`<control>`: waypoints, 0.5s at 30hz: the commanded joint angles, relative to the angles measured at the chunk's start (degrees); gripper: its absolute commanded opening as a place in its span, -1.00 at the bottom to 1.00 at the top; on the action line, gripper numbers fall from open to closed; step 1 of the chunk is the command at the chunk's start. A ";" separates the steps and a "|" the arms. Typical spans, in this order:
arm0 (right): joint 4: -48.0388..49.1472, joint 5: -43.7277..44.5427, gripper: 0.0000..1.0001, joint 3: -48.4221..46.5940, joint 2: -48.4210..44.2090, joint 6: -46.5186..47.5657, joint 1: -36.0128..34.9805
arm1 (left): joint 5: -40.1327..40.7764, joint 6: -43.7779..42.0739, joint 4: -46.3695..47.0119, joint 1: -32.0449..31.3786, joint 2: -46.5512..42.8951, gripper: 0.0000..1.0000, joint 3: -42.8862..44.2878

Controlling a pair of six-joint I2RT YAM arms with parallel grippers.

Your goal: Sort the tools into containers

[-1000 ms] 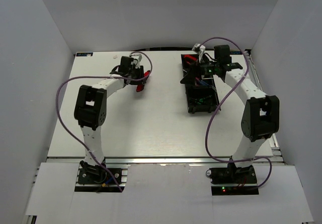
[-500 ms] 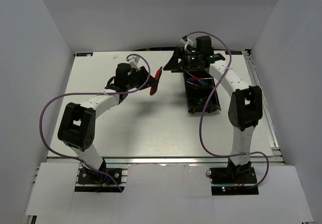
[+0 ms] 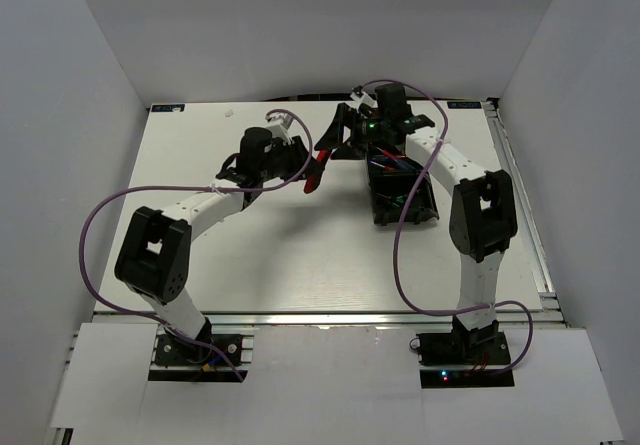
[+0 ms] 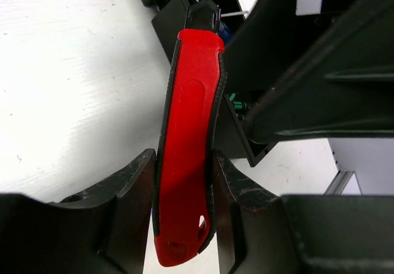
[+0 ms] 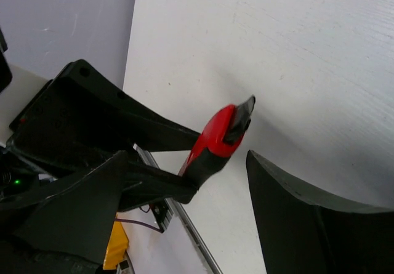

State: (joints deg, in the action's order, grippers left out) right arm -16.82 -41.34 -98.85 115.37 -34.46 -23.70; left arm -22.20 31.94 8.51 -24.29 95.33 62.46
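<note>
Looking at a white surface [image 3: 280, 255] boxed in by plain pale grey walls [image 3: 90, 85] at the left, right and back. The black tray [image 3: 378, 200] lies right of centre with its long axis running near-to-far. Other tools [image 3: 398, 165] lie inside it, showing blue, red and green bits too small to tell apart.

The left end effector [image 4: 184, 163] is pinching the red tool [image 4: 188, 132] by its handle, one finger on each narrow edge. The tool is held clear of the surface, just left of the tray's far end. In the left wrist view its long axis runs out along the fingers, with the butt toward the camera and the black tip forward toward the tray. From above, the axis runs roughly near-to-far and the far end leans slightly right.

The right end effector [image 3: 338, 135] is spread wide, with its fingers on either side of the tool's black tip. There is a clear gap to one finger. Contact with the other can't be told.
</note>
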 commanded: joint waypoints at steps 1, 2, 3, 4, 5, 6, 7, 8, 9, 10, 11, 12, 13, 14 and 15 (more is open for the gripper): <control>1.96 0.82 0.67 0.85 -0.15 -2.80 -0.55 | 0.05 -3.29 -0.34 -1.28 -3.31 -1.00 2.41; 3.10 0.65 0.55 1.11 -0.06 -3.33 -0.55 | -0.04 -3.47 -0.43 -1.46 -3.39 -1.00 2.32; 3.80 0.39 0.48 1.55 0.03 -4.38 -0.55 | 0.05 -3.55 -0.43 -1.54 -3.48 -1.00 2.32; 4.42 0.12 0.40 1.73 0.20 -4.83 -0.55 | 0.13 -3.64 -0.43 -1.72 -3.48 -1.00 2.23; 5.56 -0.40 0.23 1.82 0.55 -5.26 -0.64 | 0.14 -3.90 -0.51 -1.81 -3.57 -1.00 2.41; 5.74 -0.41 0.17 1.99 0.64 -5.79 -0.73 | 0.22 -3.99 -0.60 -1.90 -3.48 -1.00 2.41; 6.18 -0.41 0.12 2.34 0.73 -6.06 -0.90 | 0.40 -4.17 -0.69 -2.07 -3.48 -1.00 2.41; 6.45 -0.32 -0.01 2.52 0.73 -6.23 -0.91 | 0.49 -4.26 -0.78 -2.16 -3.48 -1.00 2.49; 6.97 -0.67 -0.10 3.13 0.73 -6.50 -1.08 | 0.57 -4.78 -0.95 -2.25 -3.40 -1.00 2.76; 7.76 -1.19 -0.24 3.57 0.73 -6.67 -1.26 | 0.75 -4.87 -1.22 -2.42 -3.40 -1.00 2.85; 8.81 -2.07 -0.53 4.10 0.56 -6.85 -1.26 | 0.84 -5.13 -1.31 -2.42 -3.31 -1.00 3.02; 9.17 -2.16 -0.61 4.45 0.38 -7.20 -1.34 | 0.93 -5.31 -1.39 -2.51 -3.31 -1.00 3.02; 9.61 -2.34 -0.68 5.50 0.21 -7.46 -1.26 | 1.10 -5.31 -1.48 -2.51 -3.31 -1.00 3.11; 9.70 -2.34 -0.84 5.68 -0.06 -7.38 -1.43 | 1.10 -5.57 -1.57 -2.60 -3.22 -1.00 3.11; 9.96 -2.43 -0.91 6.03 -0.15 -7.38 -1.35 | 1.19 -5.40 -1.66 -2.60 -3.22 -0.97 3.11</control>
State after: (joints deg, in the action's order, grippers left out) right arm -10.46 -40.23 -93.82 115.79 -40.53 -24.03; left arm -20.60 26.98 5.54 -26.15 95.31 62.94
